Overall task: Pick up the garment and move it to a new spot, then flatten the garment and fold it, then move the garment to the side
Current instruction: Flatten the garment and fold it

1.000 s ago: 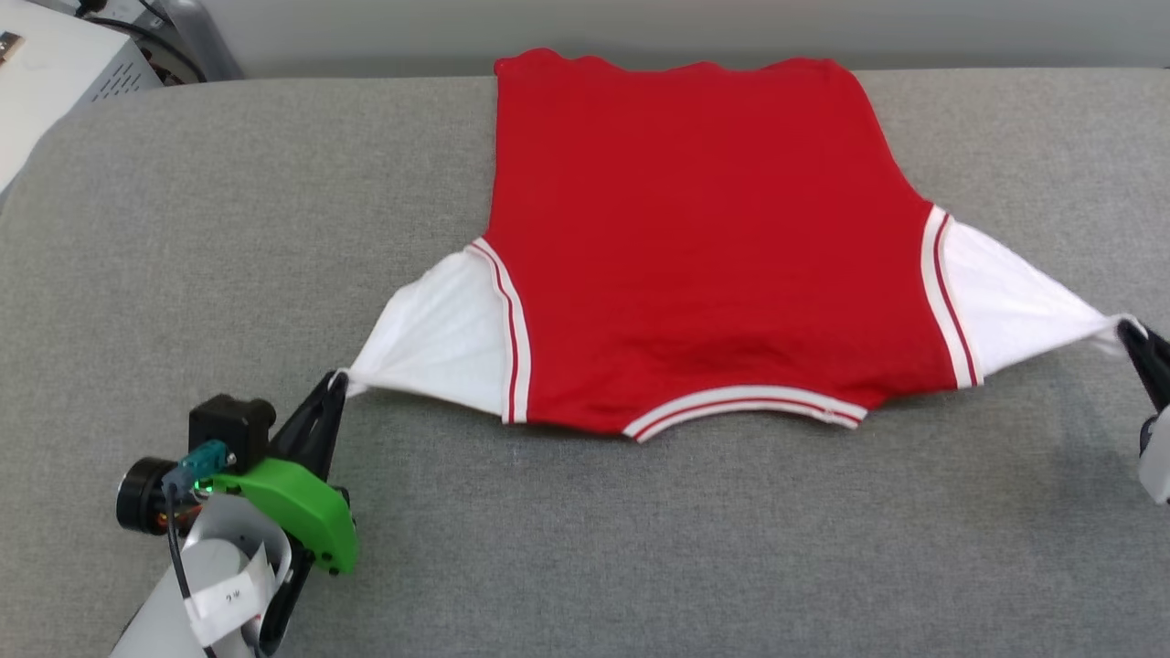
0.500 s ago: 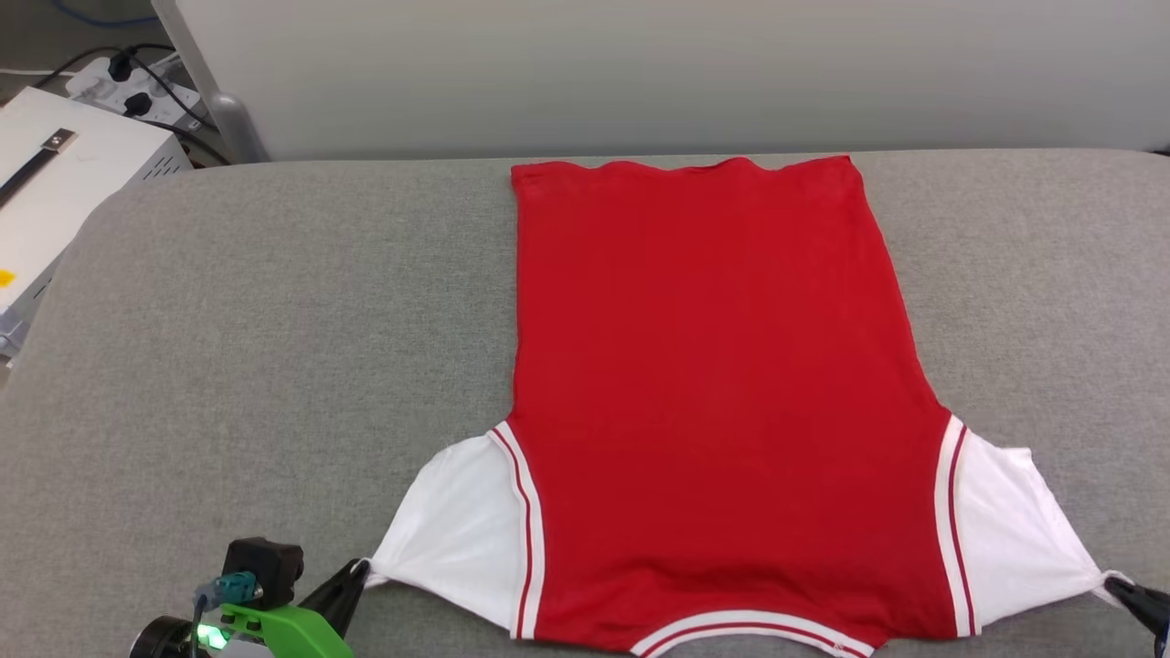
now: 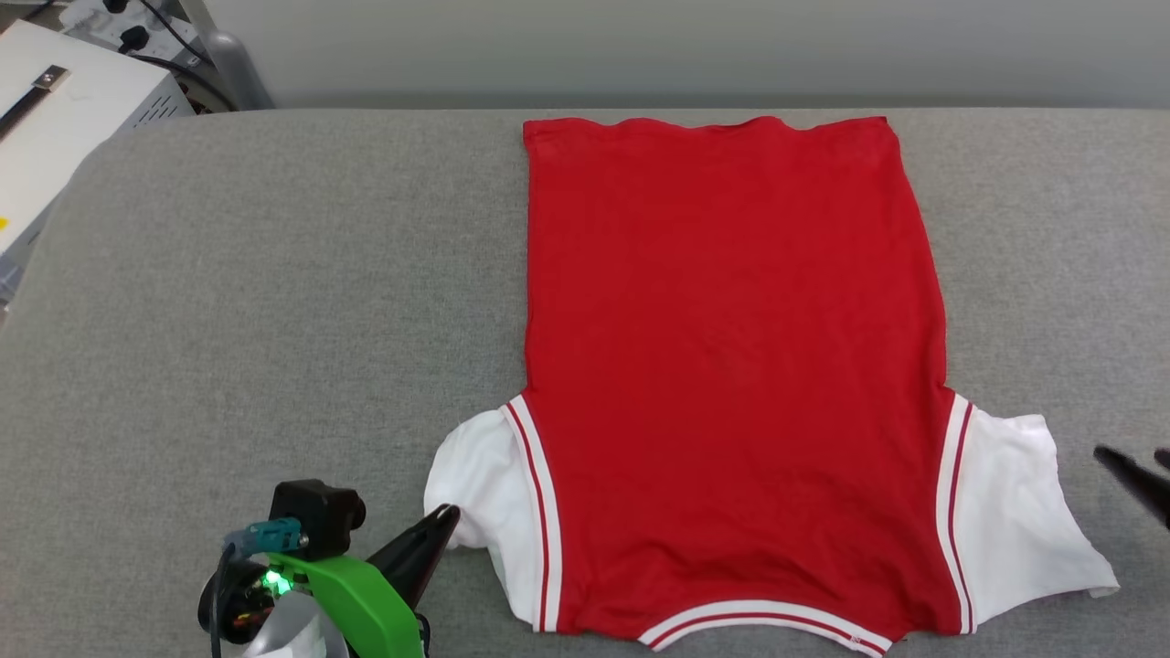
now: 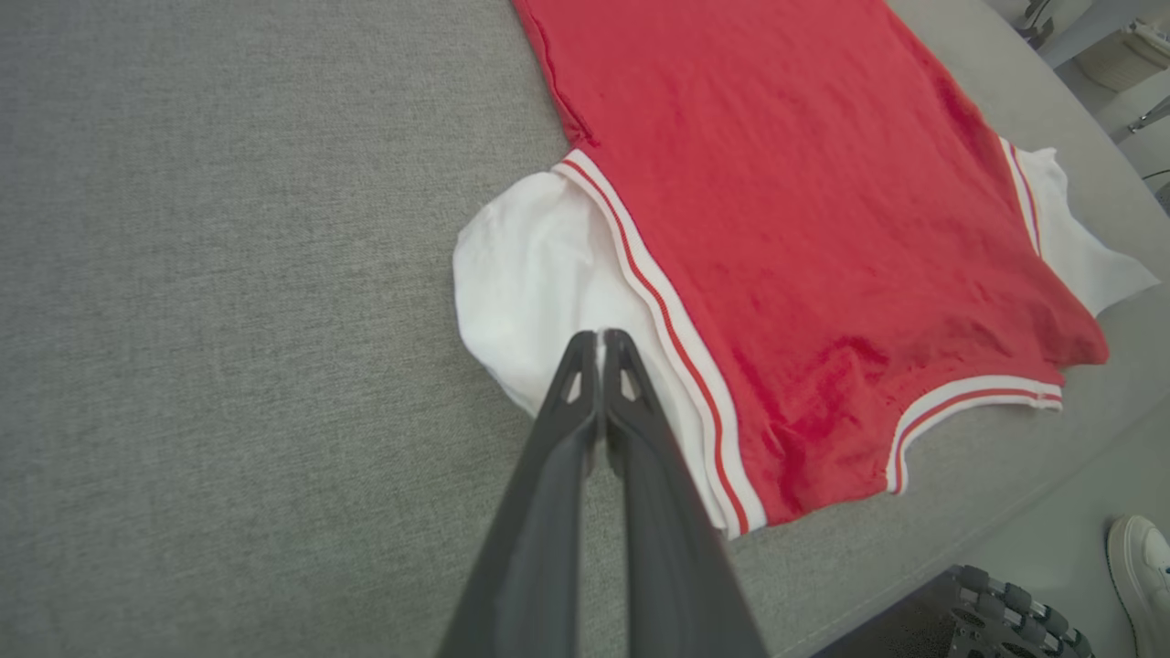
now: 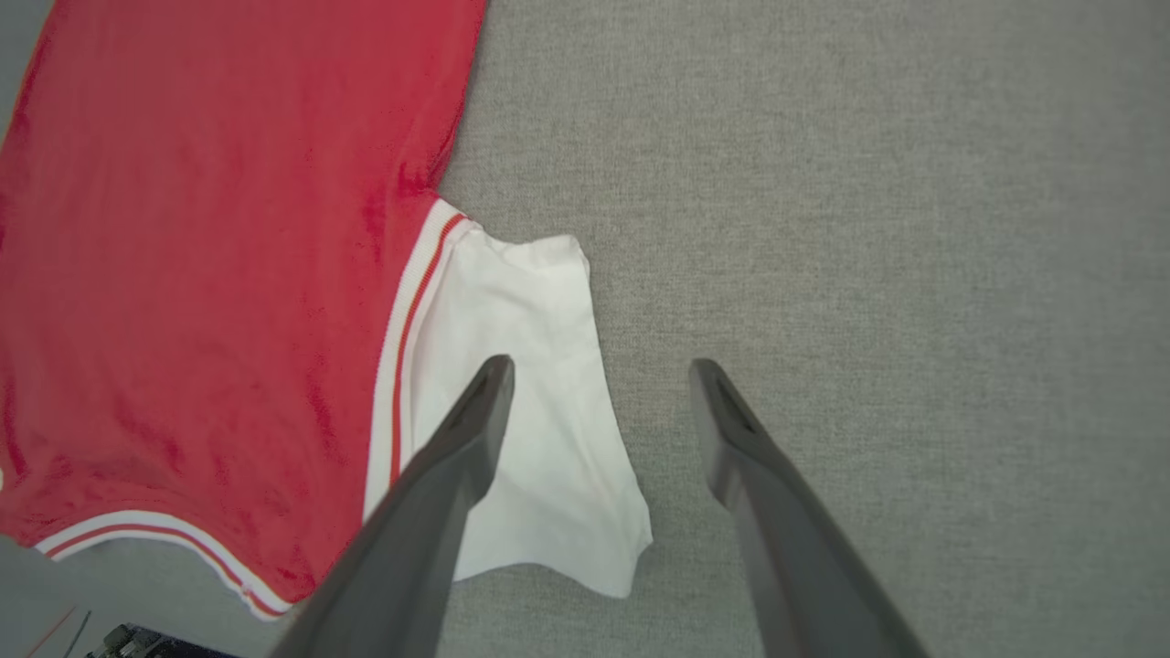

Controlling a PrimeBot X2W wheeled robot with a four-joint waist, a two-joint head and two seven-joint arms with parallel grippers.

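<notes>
The garment (image 3: 731, 366) lies flat on the grey table, plain red side up, hem far, striped collar trim near. My left gripper (image 3: 446, 516) is shut, its tips pinching the bunched left white sleeve (image 4: 539, 274) close to the striped seam; in the left wrist view the gripper (image 4: 599, 336) holds that sleeve's edge up off the table. My right gripper (image 3: 1133, 457) is open, apart from the right white sleeve (image 3: 1015, 512), which lies loose on the table. In the right wrist view the open gripper (image 5: 599, 366) hovers over the sleeve's outer edge (image 5: 548, 429).
The grey padded table (image 3: 274, 320) stretches wide to the left of the garment. A white box (image 3: 55, 110) and plugged cables (image 3: 137, 27) sit beyond the back left corner. The table's near edge, my wheeled base (image 4: 1005, 612) and a shoe (image 4: 1138, 567) show in the left wrist view.
The right gripper has opened and let go of the right sleeve, which dropped slack. The left gripper moved inward with its sleeve, bunching it. The head camera also shifted.
</notes>
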